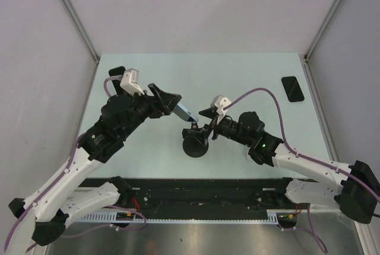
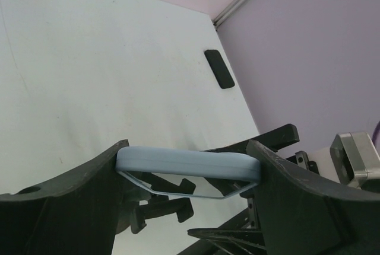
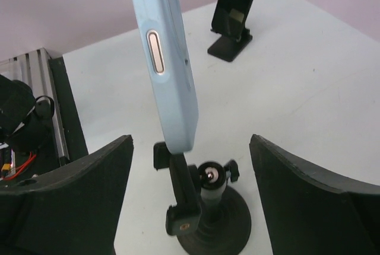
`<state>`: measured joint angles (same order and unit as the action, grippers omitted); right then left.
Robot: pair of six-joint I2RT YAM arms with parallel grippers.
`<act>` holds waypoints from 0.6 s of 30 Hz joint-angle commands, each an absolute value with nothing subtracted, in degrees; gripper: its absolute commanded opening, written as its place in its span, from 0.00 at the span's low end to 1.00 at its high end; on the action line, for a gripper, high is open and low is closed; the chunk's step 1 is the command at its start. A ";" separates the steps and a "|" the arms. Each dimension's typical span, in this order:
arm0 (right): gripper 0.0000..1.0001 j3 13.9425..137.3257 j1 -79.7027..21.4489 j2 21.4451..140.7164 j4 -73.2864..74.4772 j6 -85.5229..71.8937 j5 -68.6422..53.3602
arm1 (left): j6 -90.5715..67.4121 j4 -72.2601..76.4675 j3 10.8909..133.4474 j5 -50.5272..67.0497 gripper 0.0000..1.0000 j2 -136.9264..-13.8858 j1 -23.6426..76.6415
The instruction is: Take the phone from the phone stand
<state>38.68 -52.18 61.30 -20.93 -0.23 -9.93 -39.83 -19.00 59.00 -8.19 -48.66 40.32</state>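
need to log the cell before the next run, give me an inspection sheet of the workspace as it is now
surface: pale table top, no spill seen
job's things: light blue phone held over the black phone stand, its lower end above the stand's clamp; it is free
clutter: flat black slab lying at the far right; second small black stand at the far left
grippers: left gripper shut on the phone's edges; right gripper open, a finger on either side of the phone's lower end, not touching it
cables: purple cable looped along each arm
surroundings: plain walls on three sides, nothing else seen
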 commanded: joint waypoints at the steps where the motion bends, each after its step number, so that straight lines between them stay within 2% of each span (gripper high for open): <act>1: 0.81 42.19 -52.65 63.28 -30.31 1.05 -11.16 | -46.22 -12.05 62.93 -6.85 0.00 -48.34 39.99; 6: 0.71 42.63 -52.30 64.95 -32.69 0.36 -11.95 | -48.86 -7.57 60.91 -5.80 0.00 -48.25 39.99; 10: 0.58 42.71 -51.68 64.78 -34.01 -0.97 -13.62 | -49.92 -6.15 60.73 -4.49 0.00 -48.69 39.99; 18: 0.56 42.80 -51.07 62.84 -33.40 -1.49 -14.77 | -51.15 -5.36 59.68 -3.08 0.00 -49.04 39.99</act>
<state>40.01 -51.46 64.82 -30.46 -1.21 -14.00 -48.07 -11.86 59.29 -4.29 -49.71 40.32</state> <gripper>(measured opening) 0.562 0.796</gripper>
